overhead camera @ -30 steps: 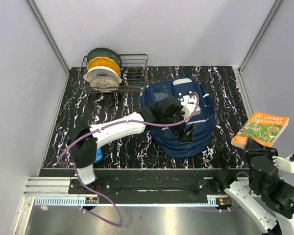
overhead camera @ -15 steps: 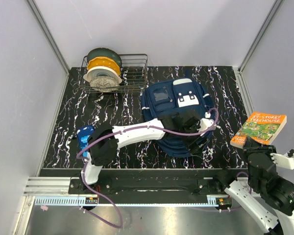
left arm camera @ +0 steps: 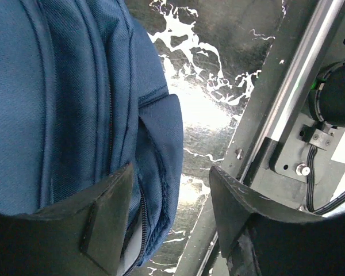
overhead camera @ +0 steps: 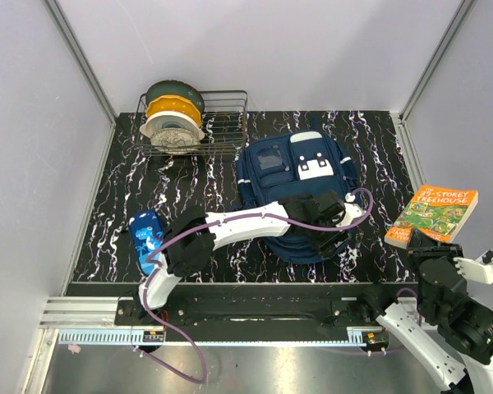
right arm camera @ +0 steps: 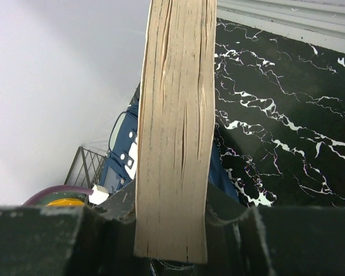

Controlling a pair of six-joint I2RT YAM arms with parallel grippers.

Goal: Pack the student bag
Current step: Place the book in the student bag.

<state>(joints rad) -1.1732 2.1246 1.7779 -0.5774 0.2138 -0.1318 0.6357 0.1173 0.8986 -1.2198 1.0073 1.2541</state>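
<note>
The student bag [overhead camera: 300,168] lies flat mid-table [overhead camera: 197,185]. The left gripper [left arm camera: 171,201] has its jaws spread astride the bag's near edge, gripping nothing. The right gripper [right arm camera: 172,215] pinches a paperback book [overhead camera: 440,212]. Opening the bag seems to be the step in hand; next, the left jaws need to pinch that flap.

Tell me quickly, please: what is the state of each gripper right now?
Left gripper: open, its jaws on either side of the backpack's edge.
Right gripper: closed on the book.
</note>
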